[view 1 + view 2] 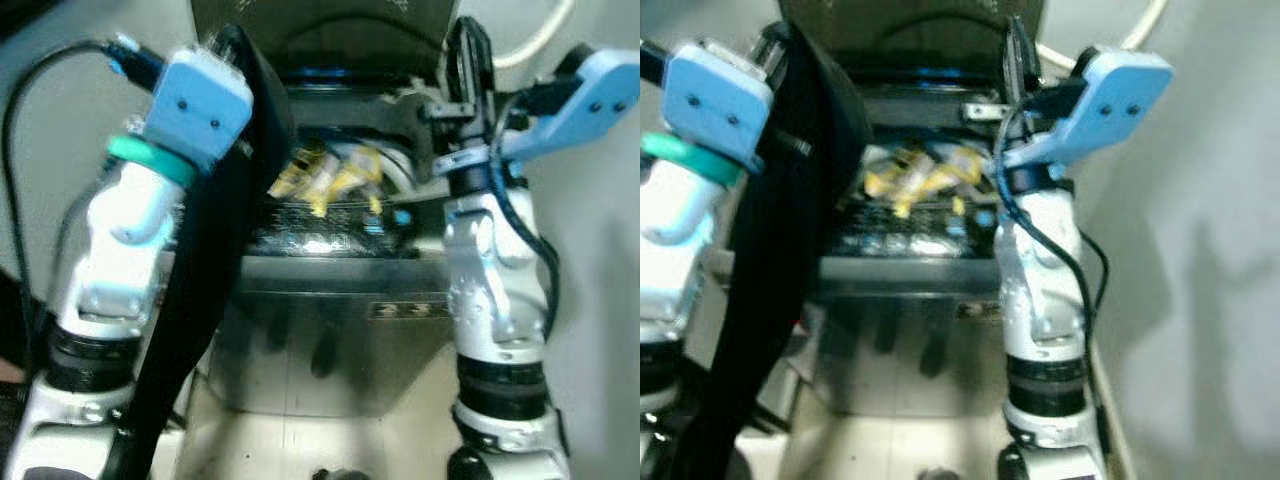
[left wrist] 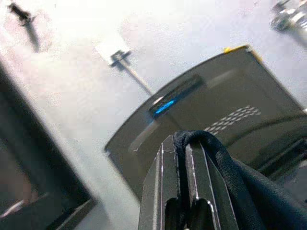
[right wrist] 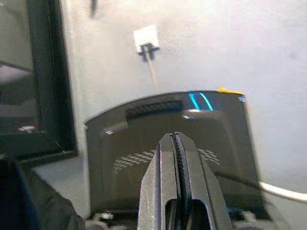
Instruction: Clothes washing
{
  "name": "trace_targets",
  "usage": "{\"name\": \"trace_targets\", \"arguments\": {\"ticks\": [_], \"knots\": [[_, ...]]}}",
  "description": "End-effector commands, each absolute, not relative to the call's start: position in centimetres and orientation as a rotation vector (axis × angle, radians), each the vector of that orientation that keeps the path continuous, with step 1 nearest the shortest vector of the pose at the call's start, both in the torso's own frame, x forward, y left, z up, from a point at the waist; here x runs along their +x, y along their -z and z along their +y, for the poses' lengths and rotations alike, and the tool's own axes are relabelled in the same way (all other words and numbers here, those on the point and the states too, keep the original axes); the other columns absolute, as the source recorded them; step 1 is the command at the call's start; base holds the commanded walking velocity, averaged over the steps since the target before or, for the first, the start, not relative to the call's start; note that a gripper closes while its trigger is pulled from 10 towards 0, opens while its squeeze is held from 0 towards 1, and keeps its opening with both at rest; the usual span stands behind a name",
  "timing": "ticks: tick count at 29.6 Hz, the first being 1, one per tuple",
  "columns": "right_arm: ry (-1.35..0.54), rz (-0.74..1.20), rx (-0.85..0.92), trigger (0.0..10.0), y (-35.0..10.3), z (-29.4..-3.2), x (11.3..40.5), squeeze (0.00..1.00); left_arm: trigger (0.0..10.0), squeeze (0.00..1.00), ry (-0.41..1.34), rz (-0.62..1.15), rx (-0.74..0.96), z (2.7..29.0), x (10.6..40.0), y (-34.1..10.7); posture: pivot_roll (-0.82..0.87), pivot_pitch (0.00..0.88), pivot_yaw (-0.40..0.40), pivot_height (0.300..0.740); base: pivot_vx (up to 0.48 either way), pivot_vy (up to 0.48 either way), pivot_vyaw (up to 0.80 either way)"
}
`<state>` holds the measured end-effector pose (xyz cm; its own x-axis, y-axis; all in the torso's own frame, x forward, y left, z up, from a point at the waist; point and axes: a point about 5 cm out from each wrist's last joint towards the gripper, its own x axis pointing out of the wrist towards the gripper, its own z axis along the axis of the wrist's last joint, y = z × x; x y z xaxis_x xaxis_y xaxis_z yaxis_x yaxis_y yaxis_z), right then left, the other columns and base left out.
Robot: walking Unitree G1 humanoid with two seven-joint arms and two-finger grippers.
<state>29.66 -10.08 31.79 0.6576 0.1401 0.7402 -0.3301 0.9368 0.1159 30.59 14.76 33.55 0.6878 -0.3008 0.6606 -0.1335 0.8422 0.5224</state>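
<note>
We hold a black garment (image 1: 200,270) pinched in our left gripper (image 2: 184,143), lifted high at upper left so it clears the washer (image 1: 330,330) rim; its lid stands open at center. Our right gripper (image 3: 176,143), fingers pressed together and empty, waits upper right.

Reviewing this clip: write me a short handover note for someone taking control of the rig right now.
Left gripper: shut on a black garment, held raised; the cloth hangs down in front of the robot's left side.
Right gripper: shut, holding nothing, raised beside the washing machine.
The machine is a top loader with its lid standing open; yellow and white laundry already lies in the drum.
Done: some clothes loaded, black garment picked up.
Left: bring the garment over the drum opening, release it, probably close the lid. The head views are blurred, so check the garment's position before releasing.
</note>
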Motion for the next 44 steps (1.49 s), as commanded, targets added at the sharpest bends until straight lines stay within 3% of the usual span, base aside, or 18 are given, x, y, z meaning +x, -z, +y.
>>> {"name": "trace_targets", "arguments": {"ticks": [1, 3, 5, 16, 28, 44], "knots": [[-0.26, -0.8, 0.238, 10.0, -31.6, -10.3, 29.7, 0.0, 10.0, 0.0, 0.093, -0.837, 0.56, 14.6, 30.6, -34.2, -0.03, 0.0, 0.073, 0.74, 0.0, 0.0, -0.8], [-0.265, -0.743, 0.193, 10.0, -30.2, -10.2, 30.2, 0.0, 10.0, 0.0, 0.071, -0.81, 0.412, 14.5, 31.0, -34.6, -0.03, 0.0, 0.065, 0.74, 0.0, 0.0, -0.8], [-0.265, -0.723, 0.182, 10.0, -29.7, -10.2, 30.3, 0.0, 10.0, 0.0, 0.066, -0.809, 0.385, 14.4, 31.0, -34.7, -0.03, 0.0, 0.065, 0.74, 0.0, 0.0, -0.8], [-0.315, -0.622, 0.06, 10.0, -27.4, -10.1, 30.8, 0.0, 10.0, 0.0, 0.06, -0.762, 0.324, 14.4, 31.3, -33.3, -0.03, 0.0, 0.061, 0.74, 0.0, 0.0, -0.26], [-0.39, -0.607, 0.079, 10.0, -26.9, -9.4, 30.5, 0.0, 10.0, 0.0, 0.064, -0.706, 0.288, 13.3, 31.0, -31.5, -0.03, 0.0, 0.054, 0.74, 0.0, 0.0, 0.0], [-0.389, -0.601, 0.083, 10.0, -26.7, -9.2, 30.4, 0.0, 10.0, 0.0, 0.037, -0.732, 0.305, 13.5, 31.0, -31.9, -0.03, 0.0, 0.057, 0.74, 0.437, 0.0, 0.0]]}}
